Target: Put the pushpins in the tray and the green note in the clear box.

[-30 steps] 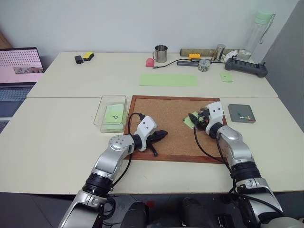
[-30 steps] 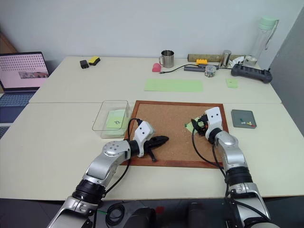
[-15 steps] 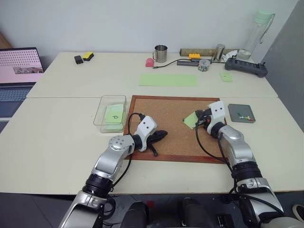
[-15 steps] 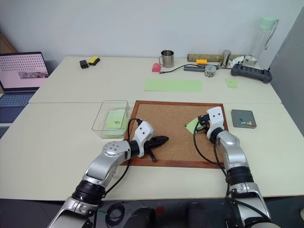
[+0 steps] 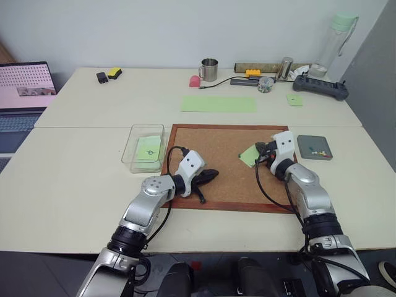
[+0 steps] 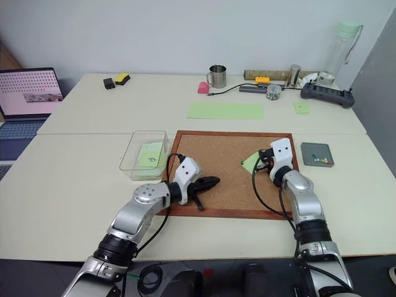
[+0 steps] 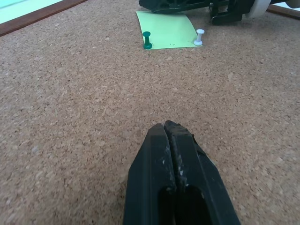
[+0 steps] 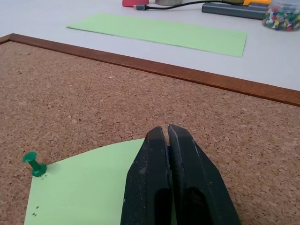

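the right gripper (image 5: 267,150) is held level over the cork board (image 5: 216,176), pointed inward, its jaws pressed together above the far edge of the green note (image 8: 89,187). the note is pinned to the board by a green pushpin (image 7: 147,40) and a white pushpin (image 7: 199,37). the left gripper (image 5: 210,175) is pressed shut, empty, tipped slightly down over the board. other pins are seen in the tray (image 5: 314,147); the clear box (image 5: 143,147) sits left of the board on the table (image 5: 74,179).

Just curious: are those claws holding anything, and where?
Left gripper: nothing. Right gripper is shut at the green note's edge; an actual pinch cannot be told.
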Controlling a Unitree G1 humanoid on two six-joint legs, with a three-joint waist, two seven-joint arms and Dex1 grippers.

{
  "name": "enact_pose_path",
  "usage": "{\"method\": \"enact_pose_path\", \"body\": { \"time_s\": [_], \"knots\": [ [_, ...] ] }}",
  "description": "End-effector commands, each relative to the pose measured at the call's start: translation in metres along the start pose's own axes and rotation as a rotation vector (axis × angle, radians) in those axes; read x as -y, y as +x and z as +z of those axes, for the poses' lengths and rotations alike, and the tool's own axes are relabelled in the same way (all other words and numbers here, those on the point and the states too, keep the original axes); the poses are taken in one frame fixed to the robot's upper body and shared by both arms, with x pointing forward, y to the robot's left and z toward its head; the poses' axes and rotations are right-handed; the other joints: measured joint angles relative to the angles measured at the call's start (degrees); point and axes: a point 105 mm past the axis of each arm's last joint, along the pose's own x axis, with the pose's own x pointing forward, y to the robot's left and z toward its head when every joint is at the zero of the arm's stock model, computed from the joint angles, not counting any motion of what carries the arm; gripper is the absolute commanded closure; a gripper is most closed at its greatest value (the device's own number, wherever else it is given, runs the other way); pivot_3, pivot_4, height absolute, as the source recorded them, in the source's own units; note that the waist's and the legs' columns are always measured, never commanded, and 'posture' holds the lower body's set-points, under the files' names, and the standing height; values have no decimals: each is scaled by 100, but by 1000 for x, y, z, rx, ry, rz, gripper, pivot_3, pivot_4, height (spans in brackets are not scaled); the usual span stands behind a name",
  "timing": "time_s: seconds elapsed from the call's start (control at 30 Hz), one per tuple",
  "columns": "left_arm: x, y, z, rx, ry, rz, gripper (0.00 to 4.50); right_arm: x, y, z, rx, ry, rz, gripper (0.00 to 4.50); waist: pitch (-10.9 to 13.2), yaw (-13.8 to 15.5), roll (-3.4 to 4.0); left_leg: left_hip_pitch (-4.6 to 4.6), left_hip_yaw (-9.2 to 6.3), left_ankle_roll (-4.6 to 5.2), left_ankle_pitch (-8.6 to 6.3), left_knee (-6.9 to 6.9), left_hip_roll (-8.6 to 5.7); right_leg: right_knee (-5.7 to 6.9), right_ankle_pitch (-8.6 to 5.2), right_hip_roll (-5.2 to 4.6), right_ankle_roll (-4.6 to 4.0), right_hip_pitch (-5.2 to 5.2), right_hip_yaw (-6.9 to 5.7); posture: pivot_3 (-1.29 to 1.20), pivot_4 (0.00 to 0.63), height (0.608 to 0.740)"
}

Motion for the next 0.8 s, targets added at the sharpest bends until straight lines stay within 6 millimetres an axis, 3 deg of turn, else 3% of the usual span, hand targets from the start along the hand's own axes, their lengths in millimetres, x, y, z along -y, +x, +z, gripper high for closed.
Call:
{"method": "enact_pose_path", "body": {
  "time_s": [0.03,0.43,0.53,0.63,0.8],
  "knots": [
    [6,4,-10,-40,-12,-22,4500,-8,-2,46,157,-21,36,4452,0,-5,0,1,-2,0,0,0,1,0,0,1,0,0,1,0,150,740],
    [9,6,-13,-50,-20,-39,4500,2,-17,58,187,-22,5,4452,0,8,0,0,-1,0,0,0,-1,-1,0,-1,0,2,-1,0,150,740],
    [9,5,-15,-56,-21,-40,4500,23,-28,67,211,-20,-77,4452,-1,10,0,0,-2,0,0,0,-1,-1,0,-1,0,2,-2,0,150,740],
    [10,3,-16,-64,-24,-44,4500,57,-46,70,202,-59,-209,4452,-1,15,0,-1,-3,0,0,0,-2,-3,0,-2,0,3,-1,0,150,740],
    [9,3,-18,-73,-23,-41,4500,109,-73,61,135,-57,-391,4452,-1,16,2,0,6,1,0,0,-2,-4,0,-1,0,5,-2,0,150,740]
  ]
}}
